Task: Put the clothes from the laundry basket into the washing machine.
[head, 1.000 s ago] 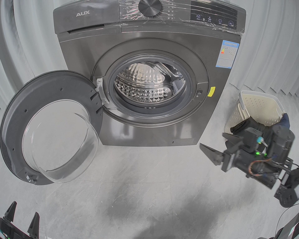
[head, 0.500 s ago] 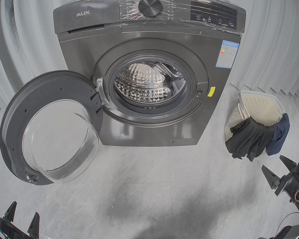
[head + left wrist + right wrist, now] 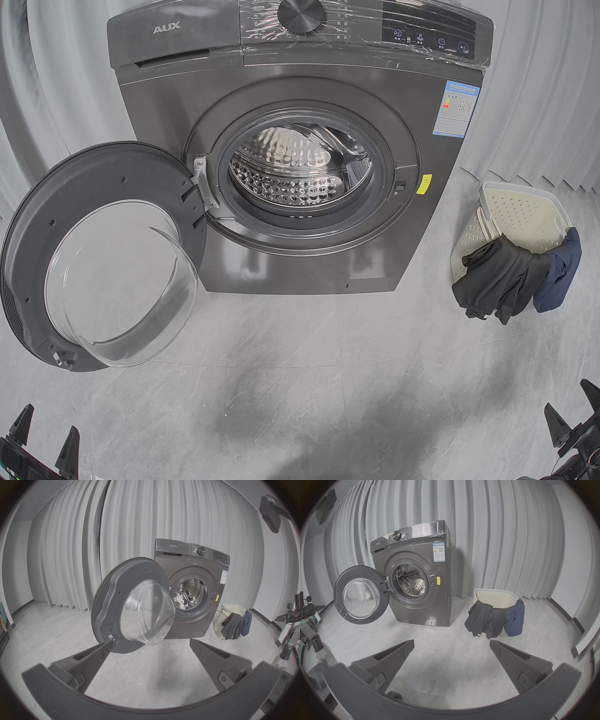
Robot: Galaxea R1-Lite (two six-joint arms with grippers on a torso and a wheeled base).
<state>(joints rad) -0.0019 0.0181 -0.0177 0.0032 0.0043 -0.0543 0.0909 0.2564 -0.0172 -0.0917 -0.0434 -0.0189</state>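
The washing machine (image 3: 162,112) bore a white brand logo (image 3: 166,27) at its front's upper left, white icons on the control panel (image 3: 430,36), a blue-edged rating label (image 3: 455,108) whose print was too small to read, and a yellow sticker (image 3: 424,184) lower down.

So the washing machine (image 3: 281,269) body's a satin grey metal look, drum (image 3: 287,184) shiny perforated steel. The door (image 3: 31,225) is matt plastic around a glossy clear bowl (image 3: 125,294). On the right, the laundry basket (image 3: 525,212) is cream perforated plastic, and the clothes (image 3: 500,278) are soft matt cloth.
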